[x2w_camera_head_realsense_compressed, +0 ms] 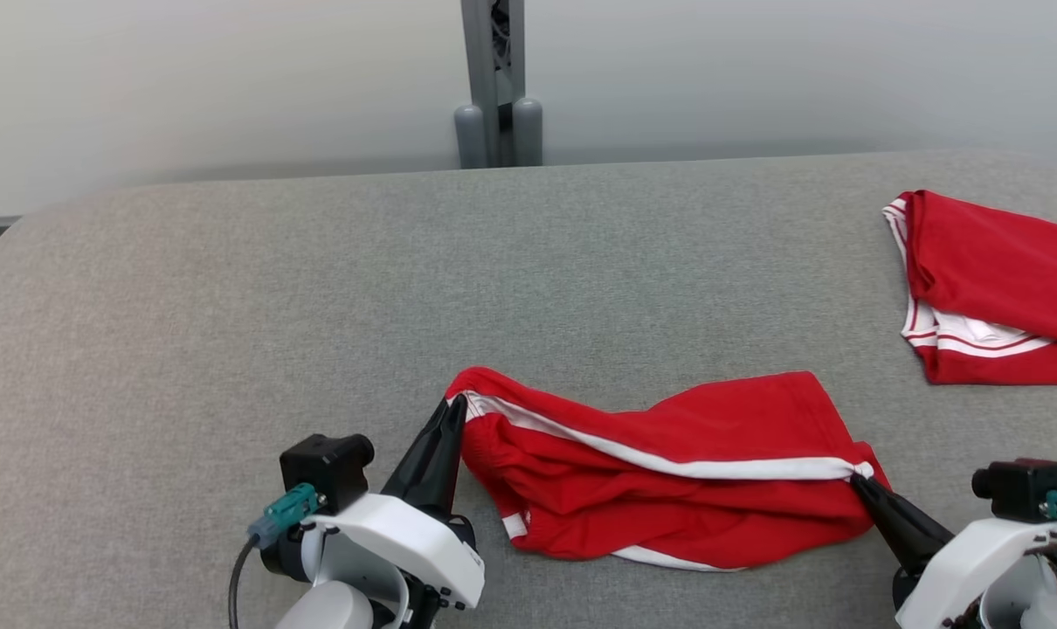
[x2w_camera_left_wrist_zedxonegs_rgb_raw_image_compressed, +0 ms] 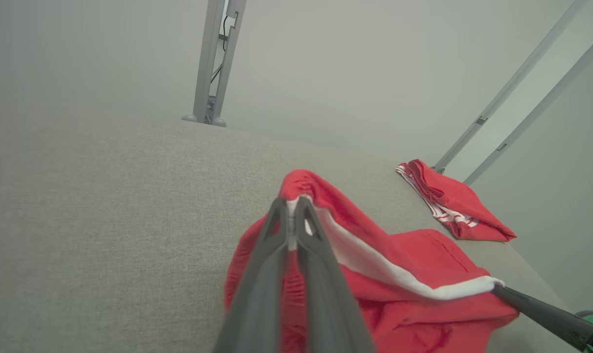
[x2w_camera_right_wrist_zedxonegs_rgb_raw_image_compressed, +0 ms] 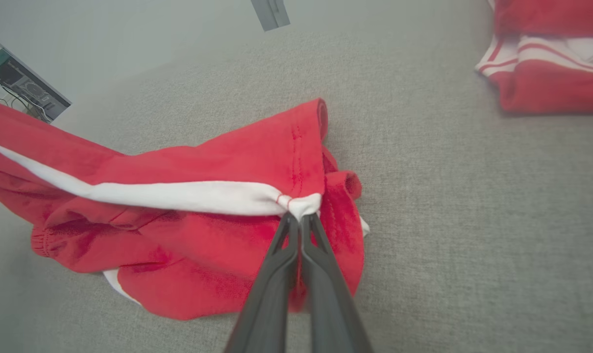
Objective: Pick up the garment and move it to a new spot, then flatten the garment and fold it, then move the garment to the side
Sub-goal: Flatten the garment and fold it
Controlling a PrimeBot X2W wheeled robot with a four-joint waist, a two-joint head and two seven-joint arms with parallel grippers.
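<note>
Garment (x2w_camera_head_realsense_compressed: pixel 668 489) stretched between left pincer (x2w_camera_head_realsense_compressed: pixel 457 406) and right pincer (x2w_camera_head_realsense_compressed: pixel 860 479), each clamped on its striped edge; open grey surface (x2w_camera_head_realsense_compressed: pixel 319 306) behind.

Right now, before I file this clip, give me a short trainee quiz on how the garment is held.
1. True or false: the left claw is shut on one end of the red garment.
2. The right claw pinches the red garment at: A) the end of its white stripe, B) a button, C) a drawstring.
3. What lies at the far right of the grey surface?
Key: 1 true; 2 A; 3 a second garment, red with white stripes, apart from both claws.
</note>
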